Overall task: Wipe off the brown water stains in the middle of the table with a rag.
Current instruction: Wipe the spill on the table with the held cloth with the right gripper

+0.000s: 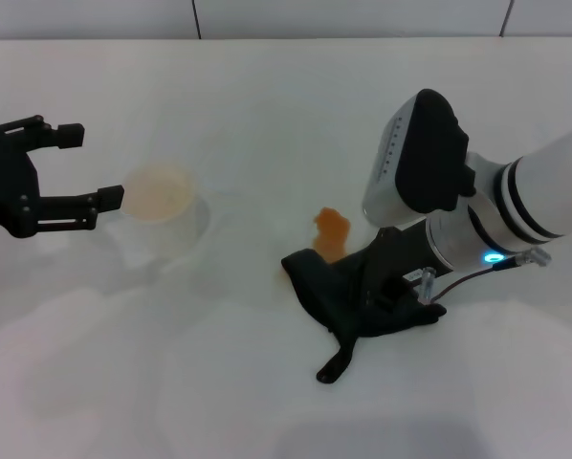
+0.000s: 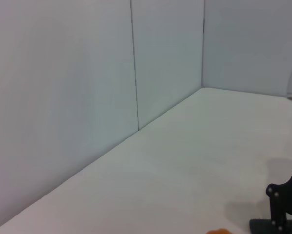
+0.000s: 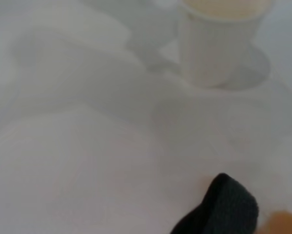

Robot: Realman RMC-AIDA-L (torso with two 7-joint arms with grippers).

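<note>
Black wrinkly rag [image 1: 363, 287] with loop tab, lower centre-right on smooth white table [image 1: 267, 115], pinned under right gripper [image 1: 401, 282], finger state untellable, orange-brown irregular stains [image 1: 331, 229] touching its upper edge, translucent plastic cup [image 1: 162, 215] centre-left, left gripper [image 1: 85, 167] spread, far left.

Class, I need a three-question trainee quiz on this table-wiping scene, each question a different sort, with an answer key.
1. True or false: the rag already covers the whole of the brown water stains.
2. Multiple choice: the white plastic cup stands nearest to A) the left gripper B) the right gripper C) the rag.
3. Fill in: the right gripper presses the rag onto the ____.

Key
1. False; an orange patch shows beyond the rag's far edge.
2. A; the left gripper's jaws are open beside it.
3. table.
</note>
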